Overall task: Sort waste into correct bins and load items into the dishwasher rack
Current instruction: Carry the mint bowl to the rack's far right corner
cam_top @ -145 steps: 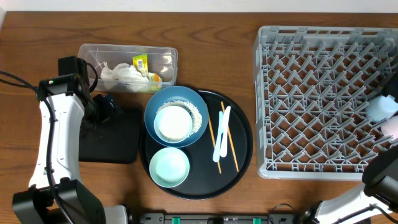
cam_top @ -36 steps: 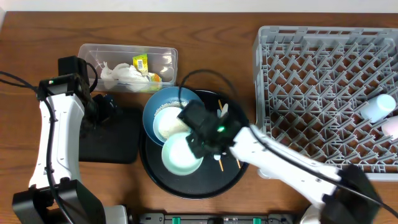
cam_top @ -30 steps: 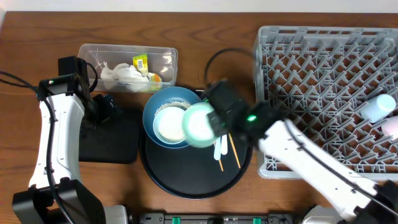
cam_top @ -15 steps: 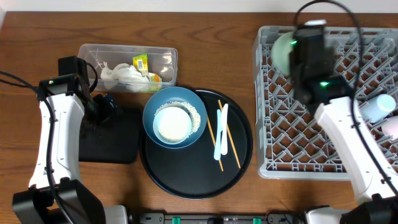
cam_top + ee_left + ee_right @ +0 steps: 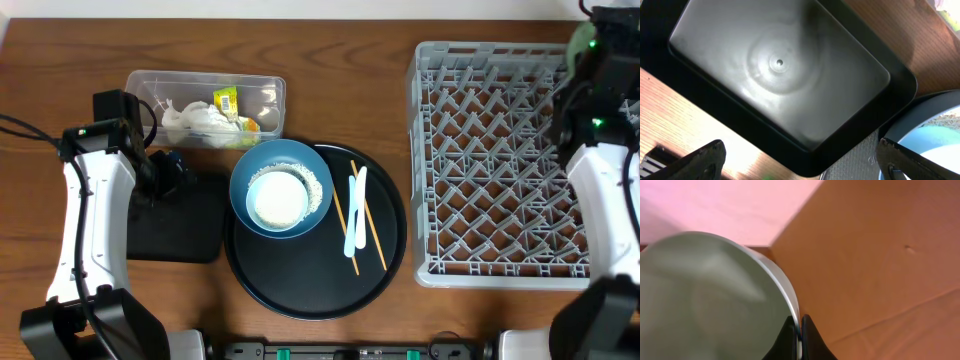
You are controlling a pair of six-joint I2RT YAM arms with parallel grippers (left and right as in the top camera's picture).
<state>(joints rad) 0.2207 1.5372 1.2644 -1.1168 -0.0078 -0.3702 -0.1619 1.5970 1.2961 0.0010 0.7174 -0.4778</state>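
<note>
R gripper (image 5: 799, 333) clenched on teal bowl (image 5: 705, 300) rim, upper right of overhead frame, at rack (image 5: 500, 160) corner. L gripper (image 5: 802, 161) spread wide, holding nothing, over black tray (image 5: 780, 65), frame left.

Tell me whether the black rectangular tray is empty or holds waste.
Empty: in the left wrist view the black rectangular tray shows a bare glossy floor, with nothing lying in it.

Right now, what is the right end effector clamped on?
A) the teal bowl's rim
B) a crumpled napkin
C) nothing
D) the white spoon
A: the right wrist view shows the right end effector shut on the rim of the teal bowl.
</note>
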